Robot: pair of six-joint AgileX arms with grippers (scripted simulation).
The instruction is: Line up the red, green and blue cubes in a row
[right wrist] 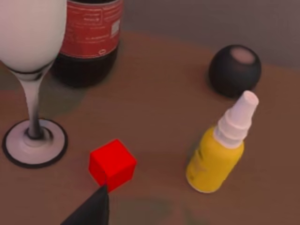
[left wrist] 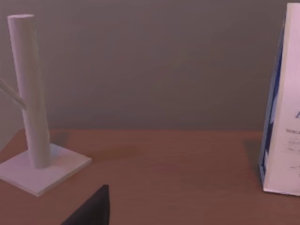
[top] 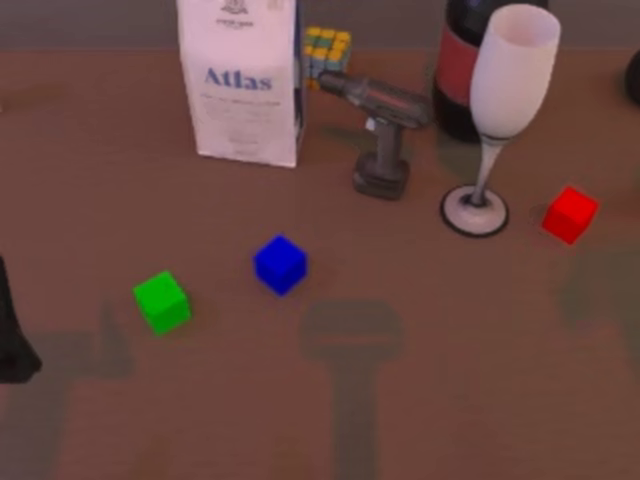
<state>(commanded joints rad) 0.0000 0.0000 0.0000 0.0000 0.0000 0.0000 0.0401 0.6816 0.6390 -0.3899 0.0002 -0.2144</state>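
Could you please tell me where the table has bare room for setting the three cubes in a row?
The near strip below the green cube and blue cube is bare. The far side is crowded: carton, drill, bottle, glass, with the red cube beside its foot.

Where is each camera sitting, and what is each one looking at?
Top view: above the table, looking down at the green cube, blue cube, red cube, carton and wine glass; a dark bit of the left arm shows at the left edge.
Left wrist view: low over the table, facing a white stand and the carton; a dark fingertip shows.
Right wrist view: looks down at the red cube, wine glass and yellow bottle; a fingertip shows.
Shared: top and right wrist views both show the red cube beside the wine glass.
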